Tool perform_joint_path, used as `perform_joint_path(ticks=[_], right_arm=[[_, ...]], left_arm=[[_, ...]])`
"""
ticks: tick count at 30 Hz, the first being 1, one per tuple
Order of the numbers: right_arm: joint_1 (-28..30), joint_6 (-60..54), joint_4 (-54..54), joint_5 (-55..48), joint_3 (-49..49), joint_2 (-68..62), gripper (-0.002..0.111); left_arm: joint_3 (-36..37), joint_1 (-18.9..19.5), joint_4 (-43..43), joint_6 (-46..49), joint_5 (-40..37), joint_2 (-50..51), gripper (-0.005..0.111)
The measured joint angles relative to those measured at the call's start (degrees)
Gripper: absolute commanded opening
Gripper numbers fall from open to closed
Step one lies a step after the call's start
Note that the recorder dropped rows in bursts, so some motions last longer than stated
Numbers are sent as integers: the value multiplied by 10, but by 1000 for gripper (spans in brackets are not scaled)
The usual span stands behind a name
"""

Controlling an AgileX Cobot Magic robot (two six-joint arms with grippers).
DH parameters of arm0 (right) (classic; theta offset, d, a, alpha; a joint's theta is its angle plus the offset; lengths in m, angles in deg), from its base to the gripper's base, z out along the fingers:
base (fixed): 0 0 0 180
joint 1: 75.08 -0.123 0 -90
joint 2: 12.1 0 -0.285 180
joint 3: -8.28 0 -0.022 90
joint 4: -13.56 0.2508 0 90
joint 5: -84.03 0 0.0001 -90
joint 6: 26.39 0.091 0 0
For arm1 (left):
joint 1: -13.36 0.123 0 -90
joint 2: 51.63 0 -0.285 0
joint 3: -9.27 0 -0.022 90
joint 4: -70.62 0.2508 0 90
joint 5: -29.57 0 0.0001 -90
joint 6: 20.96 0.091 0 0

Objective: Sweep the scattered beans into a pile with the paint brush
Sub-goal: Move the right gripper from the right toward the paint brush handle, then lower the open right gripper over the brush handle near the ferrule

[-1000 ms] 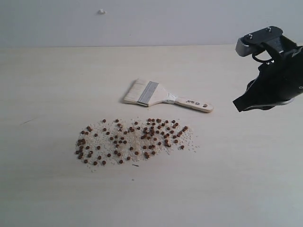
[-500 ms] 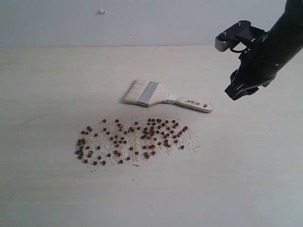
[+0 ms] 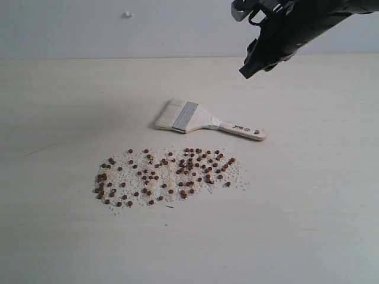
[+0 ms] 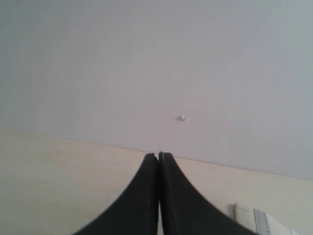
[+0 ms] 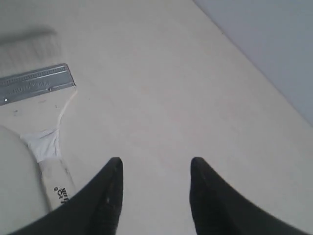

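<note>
The paint brush (image 3: 204,121) lies flat on the table, cream bristles to the left, wooden handle to the right. Just in front of it the reddish-brown beans (image 3: 169,176) are scattered in a wide patch among whitish crumbs. My right gripper (image 3: 245,70) hangs in the air above and behind the handle, open with nothing between its jaws. The right wrist view shows the right gripper (image 5: 155,164) over bare table, beside the paint brush (image 5: 36,85). My left gripper (image 4: 158,155) is shut and empty; a corner of the paint brush (image 4: 259,220) shows beside it.
The pale wooden table (image 3: 320,225) meets a grey wall (image 3: 148,26) at the back. A small white speck (image 3: 127,14) sits on the wall.
My right arm has risen and swung left, from the right edge of the table to above the brush handle. Its jaws have opened wider. Brush and beans have not moved.
</note>
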Motion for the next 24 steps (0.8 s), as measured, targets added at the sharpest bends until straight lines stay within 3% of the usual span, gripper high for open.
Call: perform_joint_path(ticks=[5,8,12,24], right_arm=[[-2,-118,17,-132,-55,-41,44],[-12,-140,29,-166,-81,-75,50],[-32,-161,31,-179,-108,-110,57],[-105,-169,7,-186,-147,-168,57]], left_arm=[[0,0,0,0,0,0,0],[0,0,0,0,0,0,0],[0,0,0,0,0,0,0],[0,0,0,0,0,0,0]])
